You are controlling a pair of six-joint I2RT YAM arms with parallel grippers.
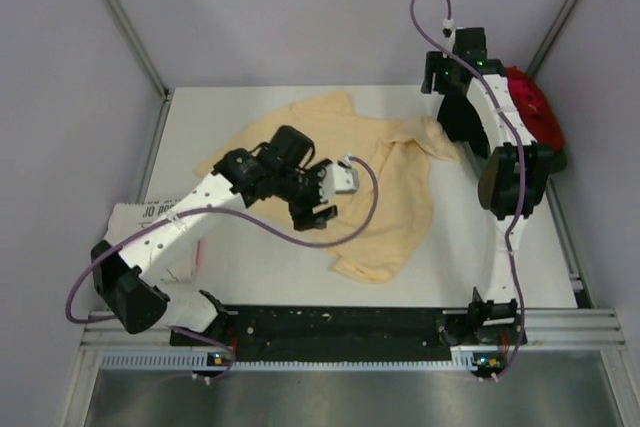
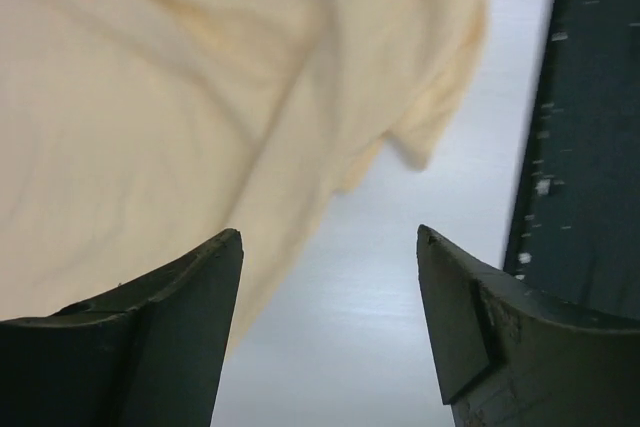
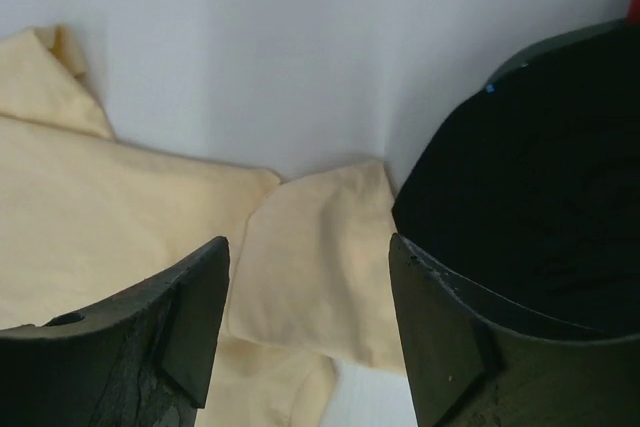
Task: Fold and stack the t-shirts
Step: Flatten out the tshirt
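The pale yellow t-shirt (image 1: 390,217) lies wrinkled in the middle of the tabletop (image 1: 260,267), not yet folded neatly. To fold it well, I think each arm should pinch the cloth right at an edge, lift it only a little, and lay it over flat with no bumps.

The left fingers (image 2: 150,337) are apart and hold nothing. The shirt lies under one of them, and bare tabletop shows between them. Farther off, the right fingers (image 3: 120,347) are apart too and empty, above a sleeve toward the far right corner. The red t-shirt (image 1: 530,107) sits at the right edge.
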